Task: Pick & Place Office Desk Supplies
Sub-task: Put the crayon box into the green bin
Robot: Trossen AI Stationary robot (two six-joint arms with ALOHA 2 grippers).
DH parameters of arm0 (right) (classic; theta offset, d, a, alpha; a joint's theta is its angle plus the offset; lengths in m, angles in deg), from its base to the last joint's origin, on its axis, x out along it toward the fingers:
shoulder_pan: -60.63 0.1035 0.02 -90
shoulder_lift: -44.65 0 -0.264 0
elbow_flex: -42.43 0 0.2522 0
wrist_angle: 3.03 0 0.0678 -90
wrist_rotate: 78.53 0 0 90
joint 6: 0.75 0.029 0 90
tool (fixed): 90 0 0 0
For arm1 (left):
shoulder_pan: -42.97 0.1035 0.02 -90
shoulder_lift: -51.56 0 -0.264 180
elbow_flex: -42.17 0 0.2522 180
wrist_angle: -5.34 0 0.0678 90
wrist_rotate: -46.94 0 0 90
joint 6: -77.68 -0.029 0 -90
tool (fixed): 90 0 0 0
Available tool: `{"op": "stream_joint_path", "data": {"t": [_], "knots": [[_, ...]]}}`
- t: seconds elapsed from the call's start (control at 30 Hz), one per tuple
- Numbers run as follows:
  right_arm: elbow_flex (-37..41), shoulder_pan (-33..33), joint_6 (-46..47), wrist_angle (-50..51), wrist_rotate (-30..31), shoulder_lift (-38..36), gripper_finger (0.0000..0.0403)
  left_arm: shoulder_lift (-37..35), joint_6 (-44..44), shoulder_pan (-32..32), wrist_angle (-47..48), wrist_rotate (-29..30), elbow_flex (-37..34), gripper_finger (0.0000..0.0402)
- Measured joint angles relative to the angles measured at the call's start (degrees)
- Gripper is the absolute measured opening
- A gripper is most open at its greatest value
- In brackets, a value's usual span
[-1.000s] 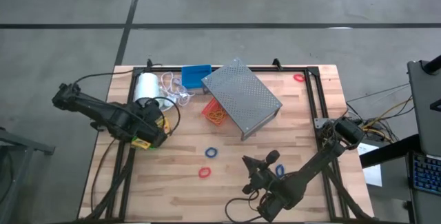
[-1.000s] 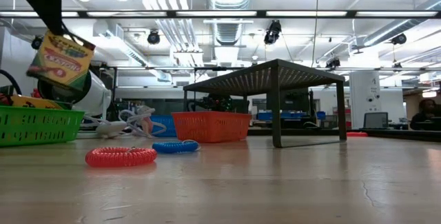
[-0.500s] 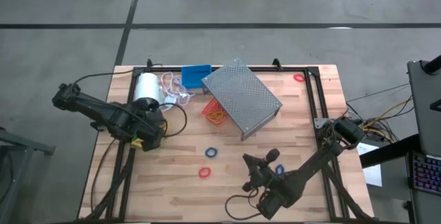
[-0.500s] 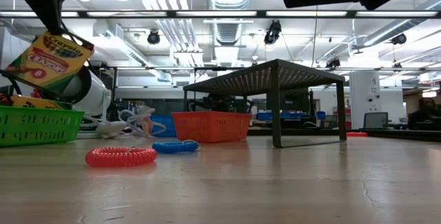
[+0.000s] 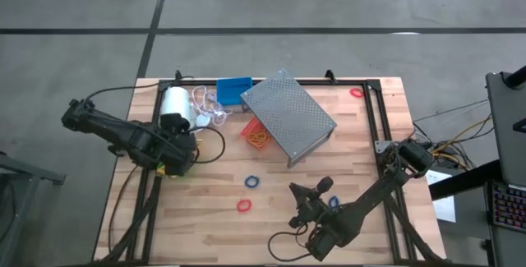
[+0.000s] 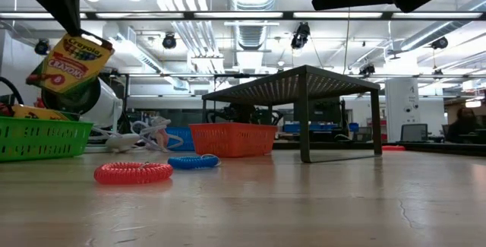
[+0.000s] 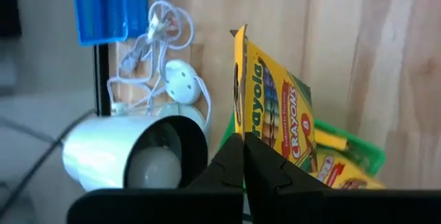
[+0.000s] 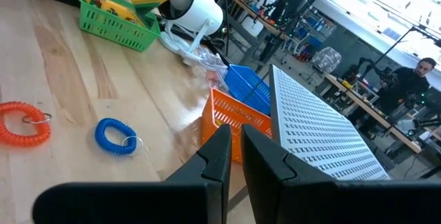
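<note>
A crayon box (image 6: 70,63) is pinched by one edge in the clenched left pincer (image 7: 243,156) and hangs tilted over the green bin (image 6: 42,138) at the bench's left. It is best lowered beside the box already inside before release. The right pincer (image 8: 233,151) is held nearly closed, empty.

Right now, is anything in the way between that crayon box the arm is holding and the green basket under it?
Nothing visible. The left gripper holds the crayon box in open air just above the green bin, which already holds another crayon box.
</note>
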Motion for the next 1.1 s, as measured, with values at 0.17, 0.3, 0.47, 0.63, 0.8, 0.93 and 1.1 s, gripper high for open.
{"op": "stream_joint_path", "data": {"t": [0.17, 0.3, 0.47, 0.63, 0.8, 0.93, 1.1], "knots": [[0.26, -0.02, 1.16, 0.03, -0.01, 0.00, 0.0031, -0.35, -5.67, -0.05, -0.55, -5.37, 0.00, 0.0000], [0.62, -0.09, 1.42, 0.04, -0.02, 0.04, 0.0031, -0.31, -3.67, -0.06, -0.74, -9.89, 0.02, 0.0000], [0.83, -0.16, 1.51, 0.06, -0.02, 0.04, 0.0031, -2.10, 2.19, -0.05, 0.24, -10.11, 0.51, 0.0000], [1.02, -0.48, 1.49, 0.01, 0.00, 0.04, 0.0031, -3.55, 2.55, -0.06, 0.05, -8.80, 3.88, 0.0000], [1.03, -0.61, 1.49, -0.04, 0.00, 0.04, 0.0031, -4.48, -0.03, -0.06, -0.19, -5.50, 8.01, 0.0000], [1.03, -0.57, 1.51, -0.11, -0.05, 0.04, 0.0031, -5.50, -2.70, -0.04, -0.09, -5.73, 9.82, 0.0000], [1.03, -0.57, 1.51, -0.15, -1.44, 0.04, 0.0031, -8.87, -2.98, -0.04, 0.04, -7.52, 9.70, 0.0000]]}}
